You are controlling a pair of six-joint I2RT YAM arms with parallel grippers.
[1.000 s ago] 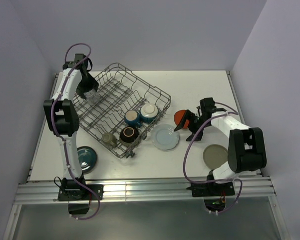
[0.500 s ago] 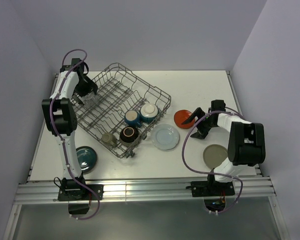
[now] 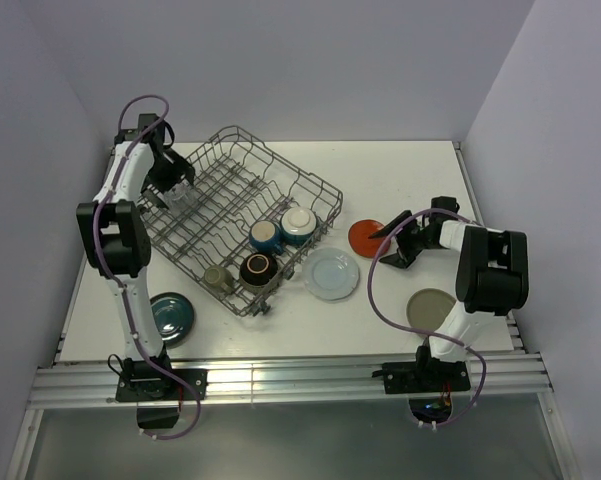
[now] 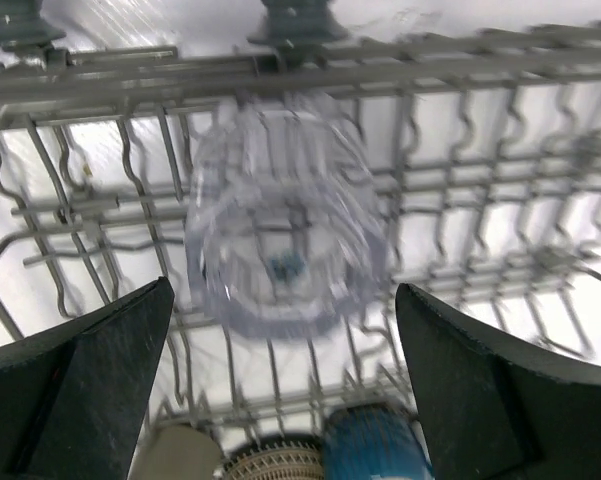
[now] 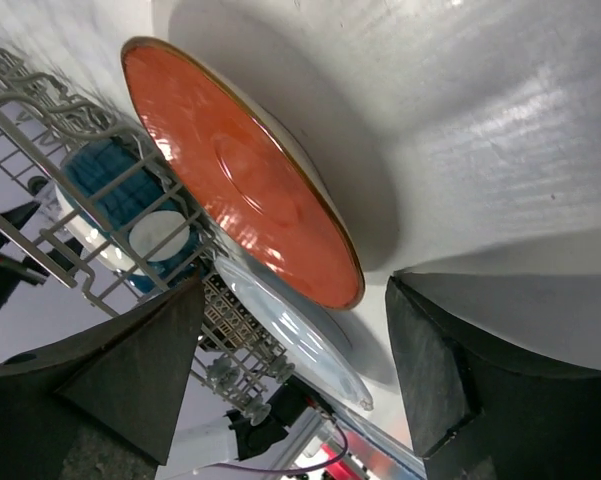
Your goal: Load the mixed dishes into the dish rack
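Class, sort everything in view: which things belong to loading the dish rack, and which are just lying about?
Belongs to the job: dish rack, clear glass, blue cups, dark bowl, red-orange plate, pale plate, beige plate, teal plate.
Just there: table, purple cables, metal rail.

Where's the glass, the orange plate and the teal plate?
glass (image 4: 285,215), left wrist view, its clear middle
orange plate (image 5: 242,175), right wrist view, middle of its face
teal plate (image 3: 173,315), top external view, its middle

Site: robot test cell, lab-type | Landmark: white table (image 3: 400,170) | Around table: plain lavender walls (image 3: 310,60), three sides | Table's near edge: aluminium rail (image 3: 280,382); left arm base (image 3: 160,385), right arm base (image 3: 425,378) bolted on | Above table: purple cables (image 3: 369,296)
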